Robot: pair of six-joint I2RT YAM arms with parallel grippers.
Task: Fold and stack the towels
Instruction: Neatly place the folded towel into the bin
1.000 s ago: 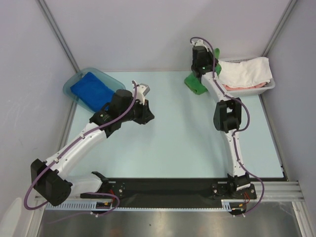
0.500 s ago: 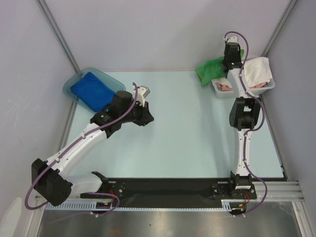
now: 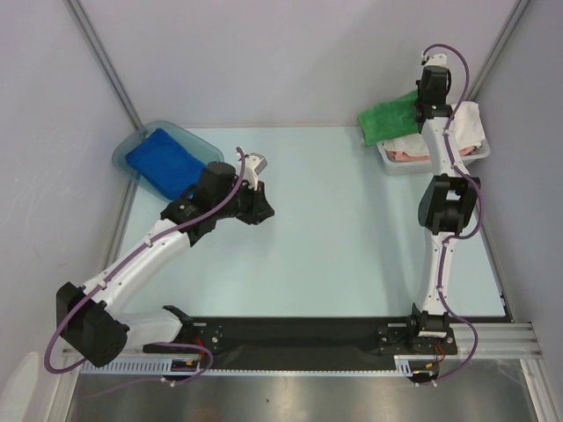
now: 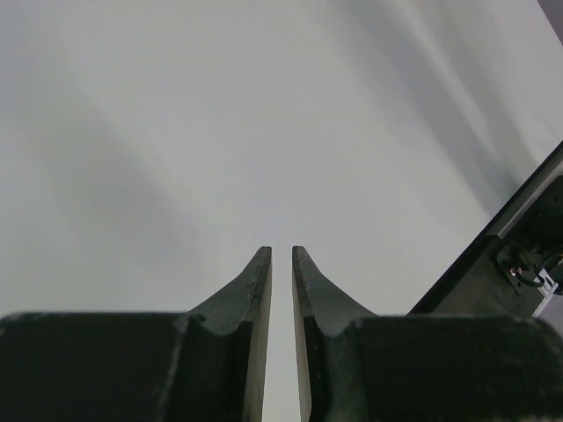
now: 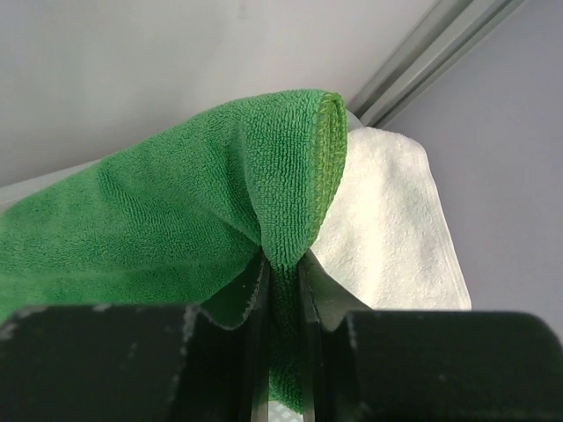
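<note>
Right wrist: white cloth [image 5: 387,220] behind green towel [image 5: 176,211]

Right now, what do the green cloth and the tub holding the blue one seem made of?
The green towel: likely terry or microfibre, matte; looped pile and stitched hem show. The tub: seemingly translucent bluish plastic, smooth; its wall looks see-through.

Right hand [image 5: 283,259] clamped, far forward and high; left hand [image 4: 281,251] barely ajar.

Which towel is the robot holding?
The green towel, pinched in the right gripper; the blue towel lies in a bin.
</note>
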